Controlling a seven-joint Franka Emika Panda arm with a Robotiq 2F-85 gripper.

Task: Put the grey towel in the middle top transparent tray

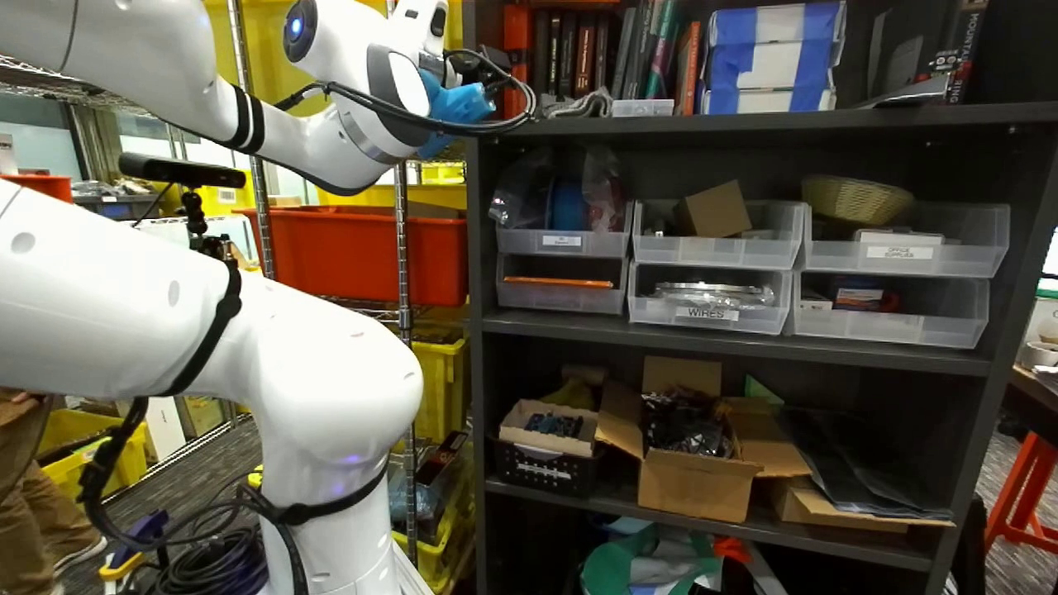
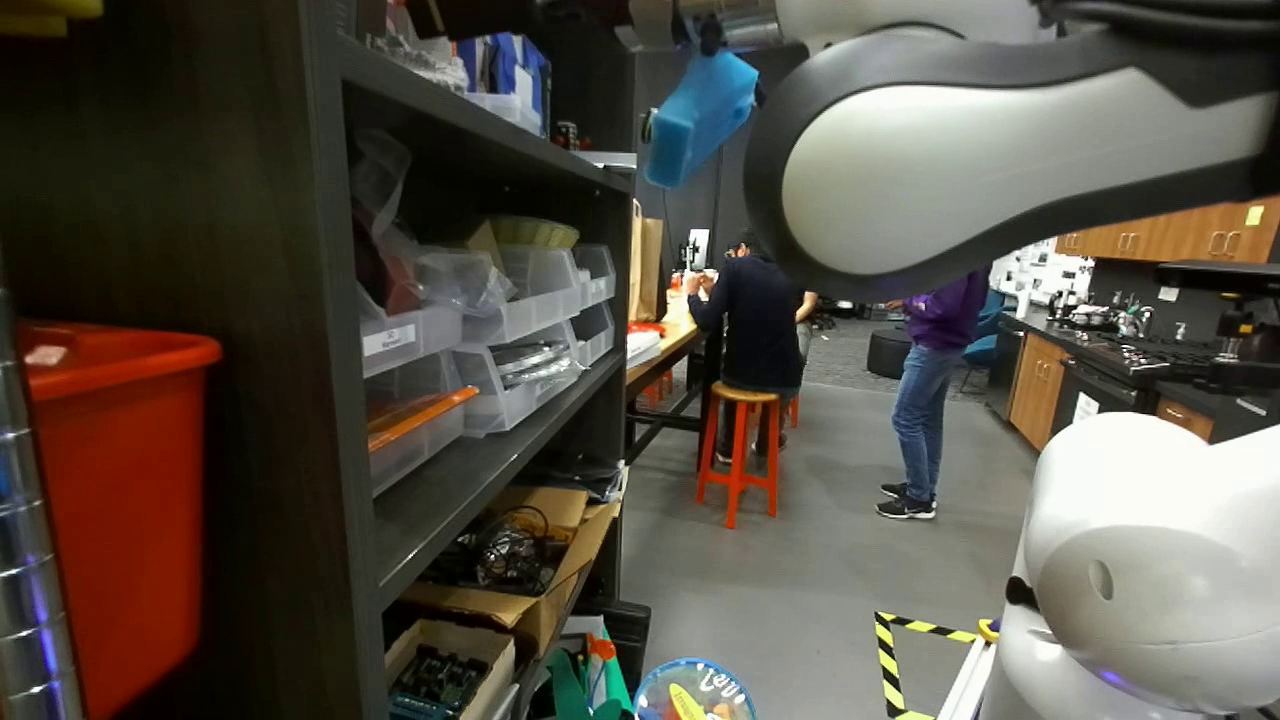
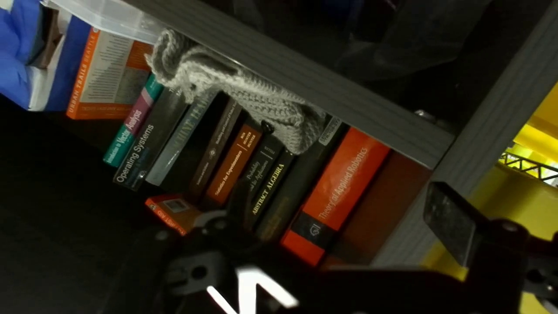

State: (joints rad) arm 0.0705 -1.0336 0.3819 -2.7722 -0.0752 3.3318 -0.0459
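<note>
The grey knitted towel (image 3: 261, 96) lies crumpled along the top shelf's front edge, before the books in the tilted wrist view. It also shows in an exterior view (image 1: 581, 105), at the shelf's left part. My gripper (image 3: 344, 209) is open and empty. Its fingers are apart from the towel, before the books and the shelf's side post. In both exterior views the fingers are mostly hidden behind the blue wrist mount (image 1: 459, 103) and cables. The middle top transparent tray (image 1: 717, 250) is on the shelf below, holding a brown cardboard box. It also shows in an exterior view (image 2: 535, 318).
The dark top shelf board (image 1: 744, 120) runs above the trays. Books (image 1: 579, 54), a small clear box (image 1: 642, 108) and a blue-and-white box (image 1: 773, 58) stand on it. Neighbouring trays flank the middle one. A metal rack post (image 1: 402, 248) stands left of the bookcase.
</note>
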